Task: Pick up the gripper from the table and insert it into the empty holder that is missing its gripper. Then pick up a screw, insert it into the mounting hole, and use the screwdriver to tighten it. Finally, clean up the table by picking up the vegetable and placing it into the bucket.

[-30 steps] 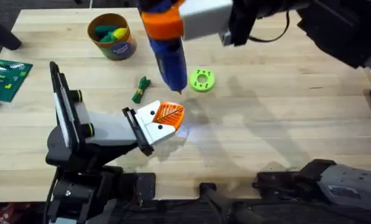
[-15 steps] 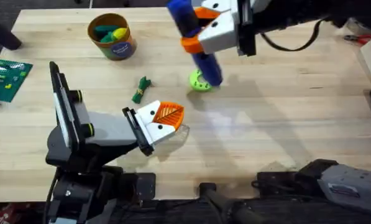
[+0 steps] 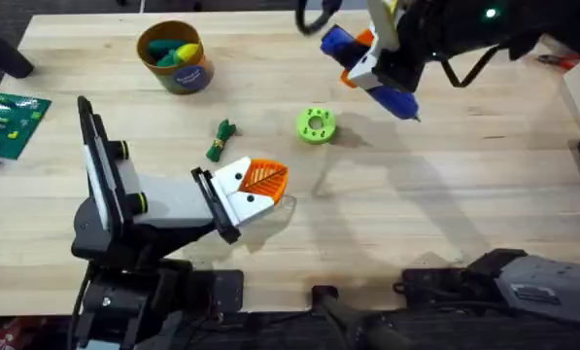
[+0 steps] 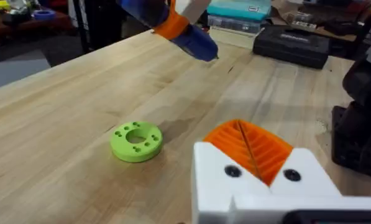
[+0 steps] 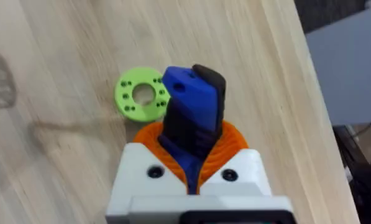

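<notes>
- Right claw (image 3: 375,60), upper right of the overhead frame, is clenched on the blue screwdriver (image 3: 367,68), carried tilted above the tabletop (image 3: 445,194).
- Green disc (image 3: 315,124) lies just lower-left of it.
- Left claw (image 3: 260,185) at centre: grip state unclear.

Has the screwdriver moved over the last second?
Yes. The screwdriver, held in the right gripper, went from left of the green disc to its upper right, toward the table's far edge.

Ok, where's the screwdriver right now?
In the overhead view the screwdriver is held in the right gripper above the table's far right, beyond the green disc.
</notes>
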Motion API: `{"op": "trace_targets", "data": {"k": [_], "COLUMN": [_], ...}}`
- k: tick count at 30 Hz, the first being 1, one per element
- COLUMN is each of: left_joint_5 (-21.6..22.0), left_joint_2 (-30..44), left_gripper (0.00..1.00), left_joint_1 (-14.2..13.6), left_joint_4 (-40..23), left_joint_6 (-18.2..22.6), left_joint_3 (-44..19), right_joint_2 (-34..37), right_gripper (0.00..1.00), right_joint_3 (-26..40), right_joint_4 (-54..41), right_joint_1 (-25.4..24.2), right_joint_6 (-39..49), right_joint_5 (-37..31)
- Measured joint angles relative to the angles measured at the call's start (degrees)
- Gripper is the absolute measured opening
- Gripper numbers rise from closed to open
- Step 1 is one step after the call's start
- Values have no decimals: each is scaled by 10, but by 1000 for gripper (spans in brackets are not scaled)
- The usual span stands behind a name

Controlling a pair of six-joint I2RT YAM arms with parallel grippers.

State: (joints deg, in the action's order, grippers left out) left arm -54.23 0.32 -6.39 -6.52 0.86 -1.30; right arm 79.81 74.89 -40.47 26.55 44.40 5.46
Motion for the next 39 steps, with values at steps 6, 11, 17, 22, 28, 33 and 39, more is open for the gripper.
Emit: {"op": "trace_targets", "data": {"k": [6, 11, 17, 22, 28, 33, 39], "left_joint_5": [0, 0, 0, 0, 0, 0, 0], "left_joint_2": [0, 0, 0, 0, 0, 0, 0], "left_gripper": [9, 9, 9, 9, 9, 9, 9], "left_joint_1": [0, 0, 0, 0, 0, 0, 0], "left_joint_4": [0, 0, 0, 0, 0, 0, 0], "left_joint_6": [0, 0, 0, 0, 0, 0, 0], "left_joint_3": [0, 0, 0, 0, 0, 0, 0], "right_joint_2": [1, 4, 67, 137, 194, 231, 265], "right_gripper": [58, 58, 58, 58, 58, 58, 58], "right_joint_3": [0, 1, 2, 2, 2, 3, 3], "right_joint_4": [-53, -77, -69, -50, -40, -38, -36], "right_joint_1": [0, -8, -44, -77, -92, -92, -92], "right_joint_6": [5, 12, 28, 73, 150, 182, 192], "right_joint_5": [-32, -39, -69, -83, -91, -91, -91]}}
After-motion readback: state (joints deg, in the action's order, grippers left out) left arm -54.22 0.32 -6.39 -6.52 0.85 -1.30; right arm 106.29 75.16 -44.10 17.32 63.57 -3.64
